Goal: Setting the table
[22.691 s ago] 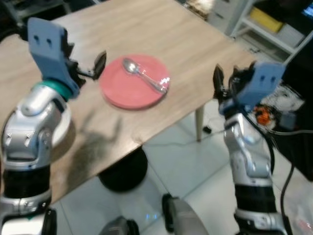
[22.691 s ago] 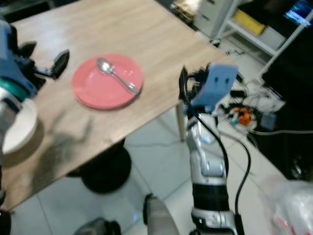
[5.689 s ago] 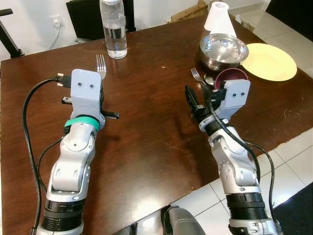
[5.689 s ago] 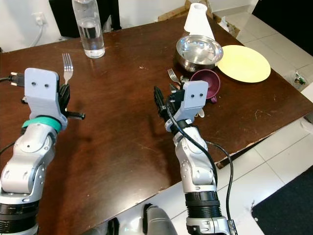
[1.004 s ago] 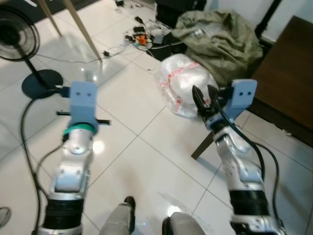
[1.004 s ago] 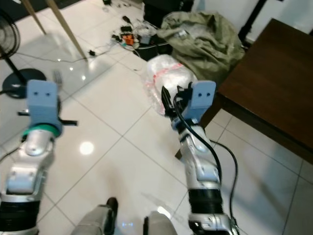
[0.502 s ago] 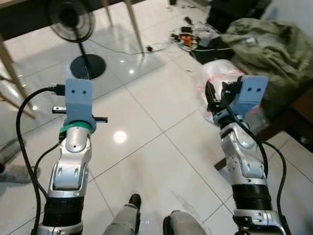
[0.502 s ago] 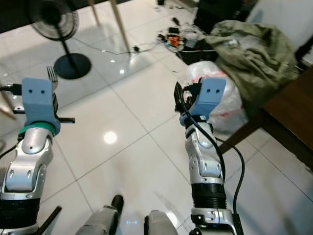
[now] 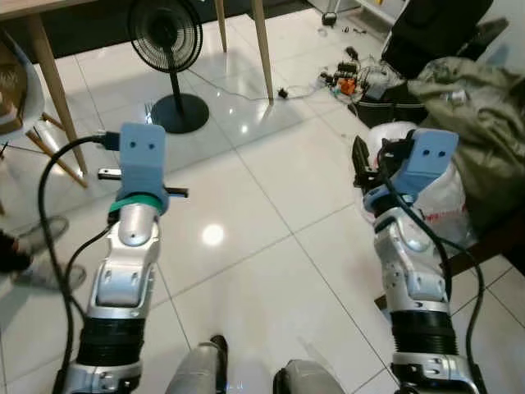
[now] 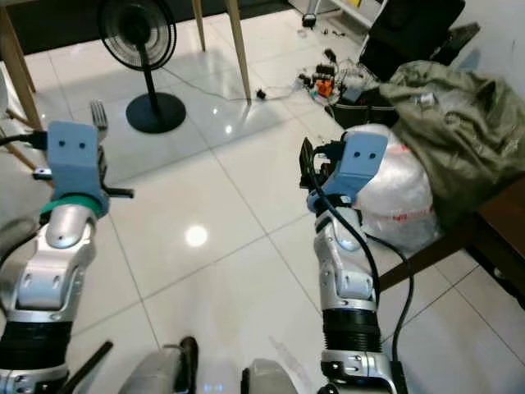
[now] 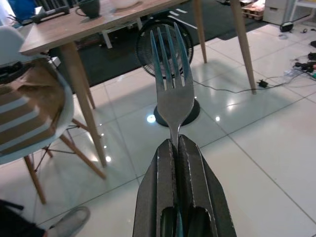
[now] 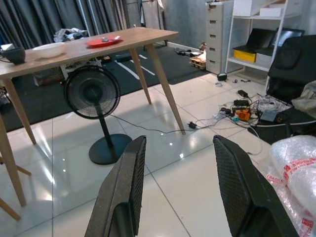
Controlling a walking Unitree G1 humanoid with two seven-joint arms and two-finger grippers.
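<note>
fork (image 11: 172, 84) level, tines forward, handle pinched in left gripper (image 11: 177, 148) raised over white tile floor (image 9: 271, 246) | right gripper (image 12: 185, 192) fingers spread, holding nothing | black fan (image 12: 94, 98) ahead beside wooden table (image 12: 79, 49) | bagged bundle (image 10: 394, 193) at right

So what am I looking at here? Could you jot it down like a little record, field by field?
Left gripper: shut on a silver metal fork, tines pointing forward
Right gripper: open, holding nothing
Floor: glossy white tiles
Ahead: black standing fan beside a light wooden table
On that table: flat red plate, white bowl, dark cup
By the right arm: clear plastic bag with red print, olive green cloth heap, dark wooden table corner
</note>
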